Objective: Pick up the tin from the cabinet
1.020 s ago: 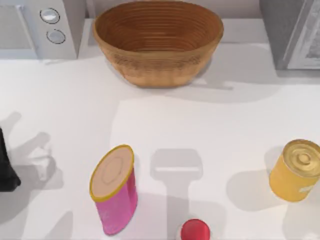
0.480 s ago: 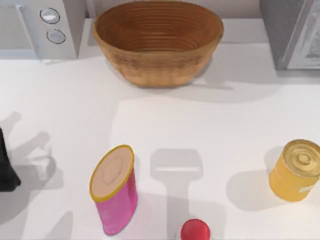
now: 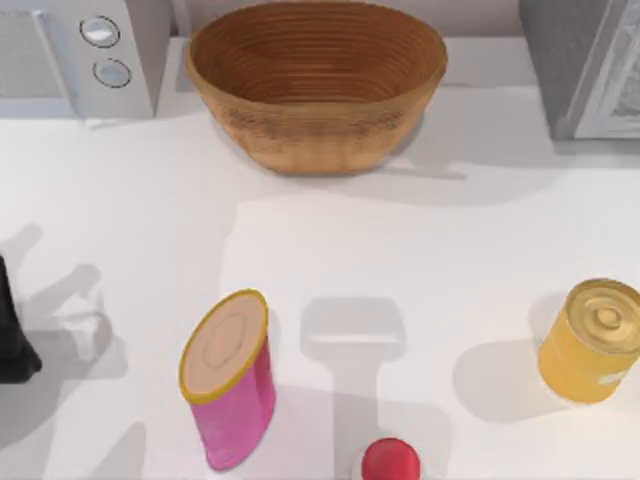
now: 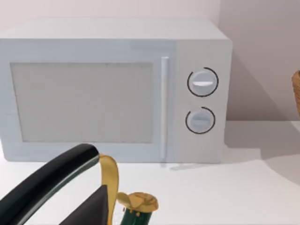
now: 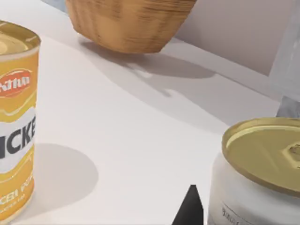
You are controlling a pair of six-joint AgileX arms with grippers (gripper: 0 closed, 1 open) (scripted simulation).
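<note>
The tin [image 3: 592,340] is a short golden-yellow can with a ringed gold lid. It stands upright on the white table near the right edge, apart from the grey cabinet [image 3: 585,65] at the back right. In the right wrist view the tin [image 5: 14,122] shows its yellow, red and white label. A dark tip of my right gripper [image 5: 190,208] pokes in low in that view, away from the tin. My left arm [image 3: 10,335] sits at the table's left edge, and a black part of my left gripper [image 4: 101,199] faces the microwave.
A pink canister [image 3: 228,378] with a yellow rim stands front left of centre. A woven basket [image 3: 316,80] sits at the back middle and a white microwave [image 3: 80,50] at the back left. A red cap [image 3: 390,462] lies at the front edge. A white can with a gold lid [image 5: 260,173] stands close to my right gripper.
</note>
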